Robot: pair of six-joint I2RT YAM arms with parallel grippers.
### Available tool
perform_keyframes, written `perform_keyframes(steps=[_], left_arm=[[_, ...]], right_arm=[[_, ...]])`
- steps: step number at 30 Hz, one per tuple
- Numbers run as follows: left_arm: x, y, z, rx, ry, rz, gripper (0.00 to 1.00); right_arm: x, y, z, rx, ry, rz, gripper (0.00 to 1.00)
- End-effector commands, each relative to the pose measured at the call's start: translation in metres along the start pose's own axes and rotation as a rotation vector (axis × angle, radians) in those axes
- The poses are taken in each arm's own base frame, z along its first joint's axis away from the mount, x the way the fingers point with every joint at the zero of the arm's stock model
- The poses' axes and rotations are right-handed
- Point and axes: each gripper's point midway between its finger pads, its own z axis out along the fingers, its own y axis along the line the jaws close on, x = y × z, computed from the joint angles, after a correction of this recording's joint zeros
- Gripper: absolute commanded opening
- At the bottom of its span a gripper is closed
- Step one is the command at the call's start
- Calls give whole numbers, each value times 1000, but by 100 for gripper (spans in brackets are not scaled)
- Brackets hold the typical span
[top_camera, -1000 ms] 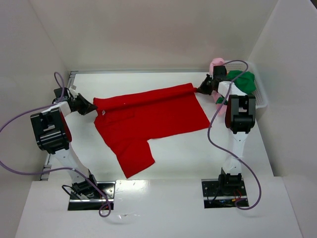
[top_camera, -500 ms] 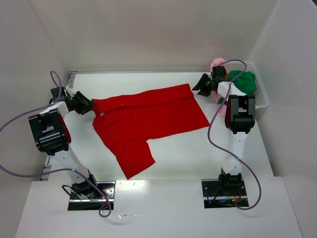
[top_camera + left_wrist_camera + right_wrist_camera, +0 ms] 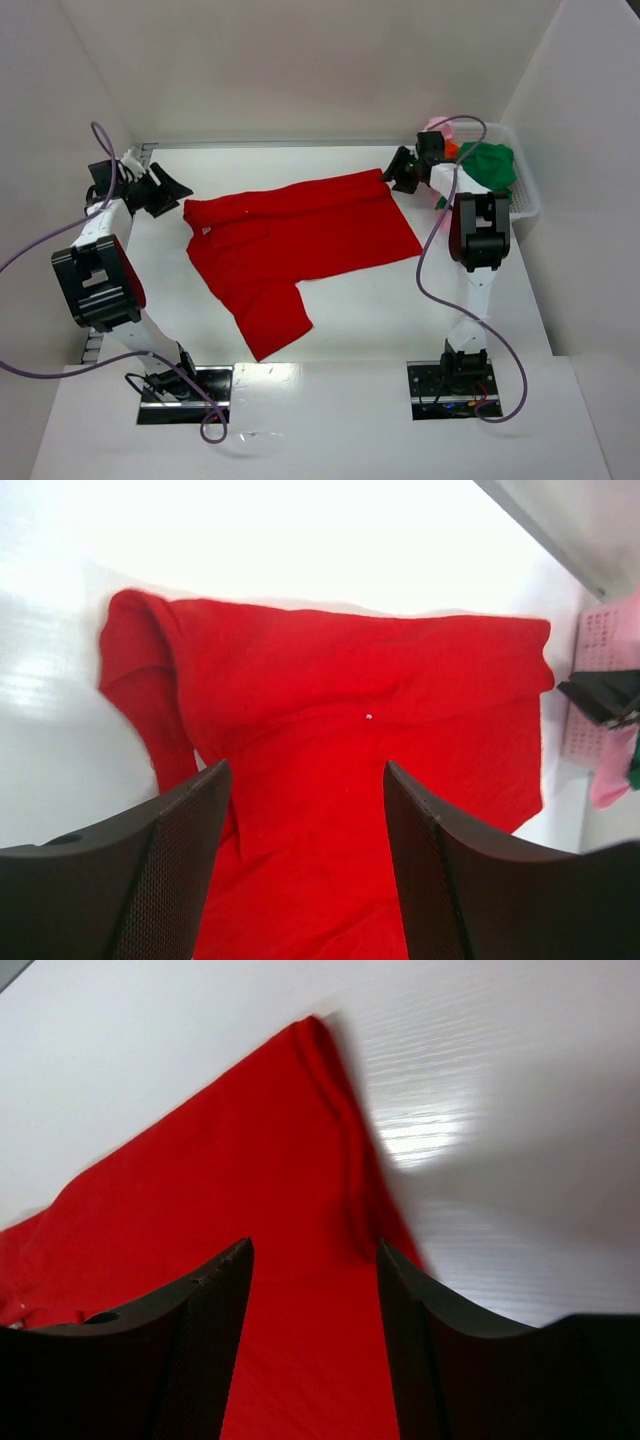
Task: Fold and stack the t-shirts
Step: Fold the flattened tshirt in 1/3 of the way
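**Red shirt on the tabletop, both hands open**

On the far left, the left hand is up off the tabletop. It sits just beside the left edge of the red shirt. Its two fingers are spread wide and hold nothing. In its own camera, the red shirt shows in the gap between them.

The red shirt lies spread out in the middle of the tabletop. Its far long edge is folded over a little. One sleeve points toward the near side.

The right hand is at the far right corner of the red shirt. Its fingers are apart too and hold nothing. The shirt corner lies under them.

On the far right stands a white basket. A green shirt, a pink shirt and a bit of orange shirt are bunched up in it.
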Motion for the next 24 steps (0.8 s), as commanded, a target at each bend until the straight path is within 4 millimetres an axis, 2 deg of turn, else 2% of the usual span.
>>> perform_keyframes(steps=[1,2,3,4,5,6,7,8,9,10,13,14,16,17,18,19,20,21,22,23,24], left_arm=[[-6,-29,-1,55,8,138,71],[0,-36,4,61,22,162,71],[5,-31,10,29,34,166,71],[4,-36,13,26,32,179,71],[12,-37,21,24,54,199,71],[14,-33,28,3,62,199,71],[19,-32,33,5,79,208,71],[13,-37,37,6,69,223,71],[16,-31,43,-2,89,209,71],[15,-31,46,6,93,208,71],[13,-31,56,11,101,211,71],[12,-29,57,3,98,221,71],[16,-25,65,-9,113,228,71],[10,-24,65,-24,99,235,71],[15,-18,68,-40,114,223,71],[18,-14,71,-44,124,217,71],[17,-12,71,-55,120,218,71],[15,-9,74,-69,117,218,71],[20,-4,76,-76,135,206,71],[16,-4,76,-86,124,212,71],[20,2,78,-106,137,202,71]], right_arm=[[-16,70,-30,-99,-70,-107,59],[-10,77,-28,-108,-61,-118,59],[0,96,-30,-134,-52,-144,59],[4,107,-33,-149,-51,-158,59],[11,115,-32,-159,-41,-170,59],[14,125,-36,-169,-46,-184,59],[29,137,-35,-181,-19,-203,59],[35,143,-34,-183,-14,-202,59],[39,152,-38,-197,-14,-201,59],[51,161,-39,-209,3,-217,59],[73,170,-37,-223,33,-214,60],[83,183,-37,-244,42,-221,60],[96,192,-36,-254,53,-231,60],[103,198,-34,-261,65,-229,60],[117,209,-35,-277,82,-248,60],[120,219,-32,-293,82,-249,60],[130,222,-25,-293,102,-245,60],[144,233,-23,-309,119,-264,60],[147,244,-23,-324,120,-275,60],[152,250,-19,-332,127,-284,60],[174,249,-9,-315,174,-297,60]])
